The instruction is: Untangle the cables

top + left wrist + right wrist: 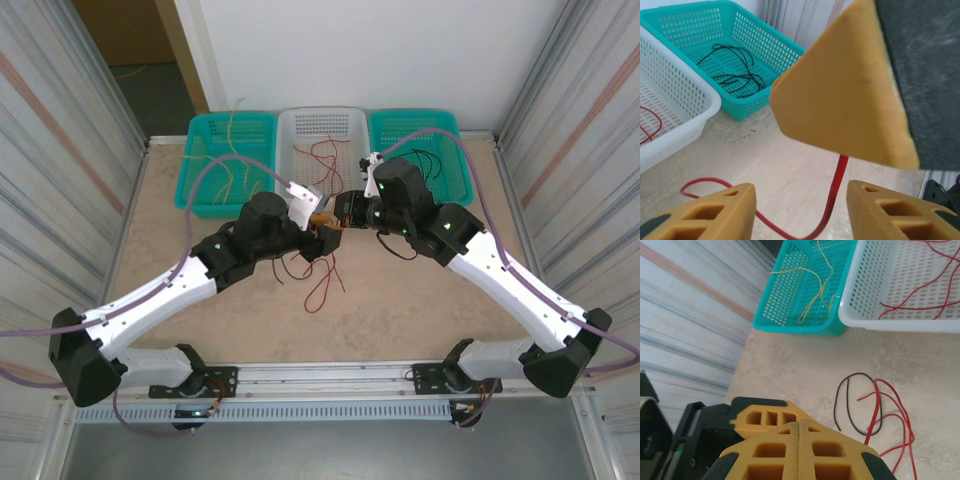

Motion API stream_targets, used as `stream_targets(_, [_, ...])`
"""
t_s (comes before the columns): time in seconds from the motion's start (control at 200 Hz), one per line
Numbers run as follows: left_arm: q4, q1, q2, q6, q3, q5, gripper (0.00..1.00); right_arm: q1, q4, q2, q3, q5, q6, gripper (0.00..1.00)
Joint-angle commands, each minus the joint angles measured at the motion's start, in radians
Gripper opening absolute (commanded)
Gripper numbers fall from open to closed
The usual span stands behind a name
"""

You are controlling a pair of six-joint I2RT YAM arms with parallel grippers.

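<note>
From where I stood, the two arms met over the middle of the table [450,300]. The right gripper [799,427] had its claw pinched fully together, and a red cable [836,185] hung down from its tip, so it was holding that cable. The left gripper [801,186] sat just beneath it with its claw partly spread. The red cable passed through the gap between the fingers, and as far as I could see neither finger was pressing on it. Lower down the same cable curved away and lay in a loose bend on the tabletop. A black cable [858,374] lay in a narrow loop on the table near the grippers, beside several slack red loops.

Three baskets stood in a row along the far edge. The left teal basket [795,329] held tan strands [810,303], the white basket [890,322] in the middle held red strands [912,306], and the right teal basket [765,102] held black strands [742,79]
</note>
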Motion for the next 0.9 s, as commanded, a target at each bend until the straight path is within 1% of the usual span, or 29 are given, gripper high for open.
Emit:
stream_targets(0.0, [0.069,0.001,0.012,0.014,-0.014,-0.003,0.45,0.014,0.041,-0.026,-0.009,-0.026,0.033,0.00])
stream_targets(0.09, [0.079,0.000,0.017,0.012,-0.015,-0.019,0.37,0.024,0.048,-0.021,-0.005,-0.023,0.034,0.00])
stream_targets(0.205, [0.094,0.000,0.014,-0.002,-0.018,-0.040,0.19,0.026,0.048,-0.022,-0.007,-0.015,0.035,0.00])
stream_targets(0.326, [0.102,0.007,0.003,-0.039,-0.023,-0.061,0.03,0.026,0.044,-0.032,-0.014,0.002,0.036,0.00])
stream_targets(0.351, [0.103,0.013,0.001,-0.050,-0.022,-0.053,0.01,0.027,0.040,-0.036,-0.013,0.010,0.035,0.04])
stream_targets(0.376, [0.102,0.019,-0.002,-0.064,-0.020,-0.044,0.00,0.024,0.033,-0.038,-0.012,0.022,0.034,0.10])
stream_targets(0.451, [0.101,0.047,-0.016,-0.119,-0.018,-0.002,0.00,0.004,-0.004,-0.060,-0.019,0.060,0.027,0.37])
stream_targets(0.481, [0.103,0.061,-0.025,-0.145,-0.018,0.019,0.00,-0.018,-0.014,-0.072,-0.029,0.063,0.028,0.43])
stream_targets(0.521, [0.107,0.079,-0.040,-0.178,-0.019,0.048,0.00,-0.052,-0.024,-0.092,-0.052,0.061,0.029,0.49])
stream_targets(0.541, [0.108,0.088,-0.047,-0.195,-0.018,0.062,0.00,-0.072,-0.027,-0.103,-0.066,0.058,0.029,0.59])
stream_targets(0.566, [0.105,0.102,-0.055,-0.218,-0.013,0.080,0.00,-0.098,-0.031,-0.123,-0.086,0.054,0.029,0.68])
stream_targets(0.631, [0.104,0.141,-0.073,-0.275,0.002,0.154,0.00,-0.160,-0.034,-0.171,-0.154,0.047,0.021,0.80])
stream_targets(0.681, [0.096,0.166,-0.082,-0.310,0.021,0.205,0.00,-0.171,-0.012,-0.218,-0.219,0.078,-0.010,0.83])
stream_targets(0.731, [0.075,0.183,-0.087,-0.333,0.046,0.246,0.00,-0.171,0.024,-0.264,-0.291,0.086,-0.047,0.84])
stream_targets(0.802, [0.040,0.200,-0.089,-0.347,0.090,0.297,0.00,-0.171,0.077,-0.316,-0.370,0.044,-0.092,0.82])
stream_targets(0.897, [0.003,0.210,-0.088,-0.363,0.142,0.352,0.00,-0.170,0.143,-0.322,-0.442,-0.040,-0.106,0.80])
